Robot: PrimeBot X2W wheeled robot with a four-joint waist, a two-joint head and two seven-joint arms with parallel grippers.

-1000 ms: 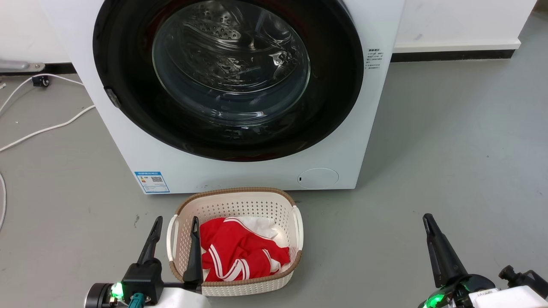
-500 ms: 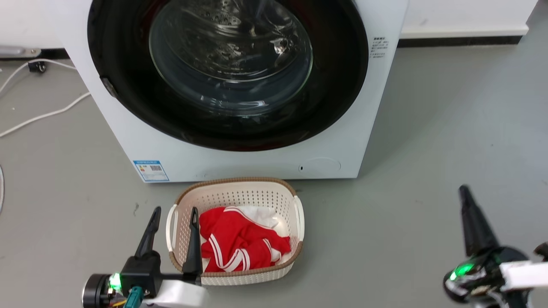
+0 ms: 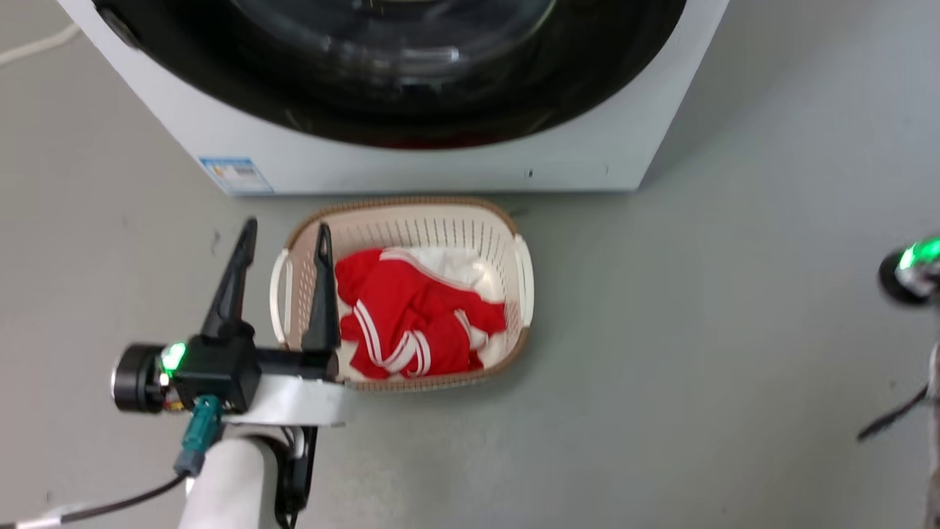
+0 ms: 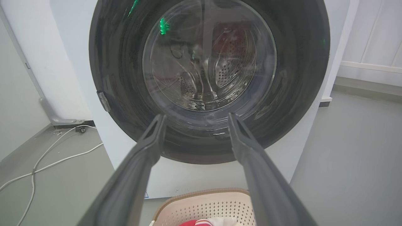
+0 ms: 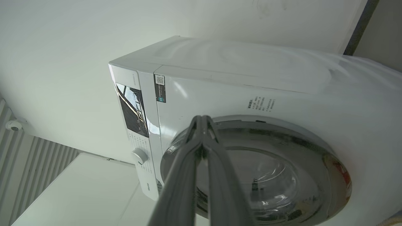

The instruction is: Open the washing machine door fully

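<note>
On the left, the left gripper (image 3: 286,228) is held low, its fingers spread wide with nothing between them, one finger seen over the rim of the basket (image 3: 411,213), where a red cloth (image 3: 411,323) is heaped. From the left wrist view the washing machine door (image 4: 209,56) is seen dead ahead, closed against the front of the washing machine (image 4: 75,78). A small grey tab (image 4: 103,101) is noted on its left rim (hinge or catch, it cannot be told). Over to the right, the right gripper (image 5: 201,120) is raised with its fingers pressed together on nothing, pointed toward the door's edge. The reach is judged to be the step in hand, and no contact is made yet. The pinched tips should be slipped behind the rim on the side opposite the hinge. The pull should then be swept along the door's arc, not dragged straight out, and the basket below should be watched as the door swings.
</note>
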